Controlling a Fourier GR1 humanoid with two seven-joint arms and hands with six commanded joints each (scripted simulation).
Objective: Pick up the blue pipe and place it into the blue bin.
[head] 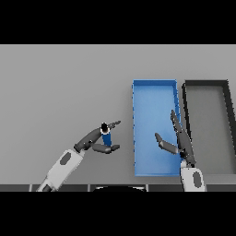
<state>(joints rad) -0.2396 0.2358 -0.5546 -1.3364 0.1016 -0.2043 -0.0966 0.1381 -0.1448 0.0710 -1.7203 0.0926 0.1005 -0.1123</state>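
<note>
The left hand point(99, 140) is open around the short upright blue pipe point(107, 138); the right hand point(180, 140) is hovering, fingers straight, over the rectangular blue bin point(152, 99).

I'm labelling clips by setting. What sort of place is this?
Probably a plain sorting workbench: a bare grey table with a blue bin beside a dark bin, and a blue pipe between the left hand's open fingers.

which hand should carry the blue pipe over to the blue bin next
Left. The left hand already has its fingers around the blue pipe, just left of the blue bin. The right hand is open over the bin's right wall, holding nothing.
</note>
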